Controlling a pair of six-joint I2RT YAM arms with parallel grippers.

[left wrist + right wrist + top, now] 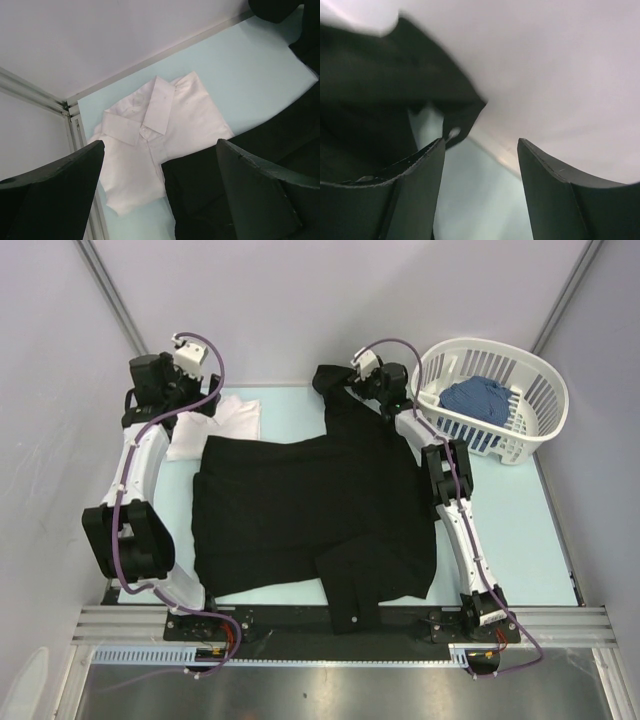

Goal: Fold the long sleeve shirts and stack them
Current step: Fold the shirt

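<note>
I'm reading the black shirt (310, 510) as soft, light and floppy. It's sprawling across the middle of the surface (520, 530), its long axis running roughly 9 to 3, with one flap trailing over the near edge at 6 o'clock. I'm judging a pinch at a hem corner best. The white shirt (165, 145) is lying folded at 10 o'clock, collar up. The left claw (160, 145) is hovering over it, spread wide; the right claw (481, 145), at 1 o'clock, is standing parted and empty.

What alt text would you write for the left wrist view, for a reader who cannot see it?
A folded white shirt lies collar up on the pale blue table near a corner, seen between the dark fingers of the open left pincer. A black shirt spreads at its lower right edge.
</note>
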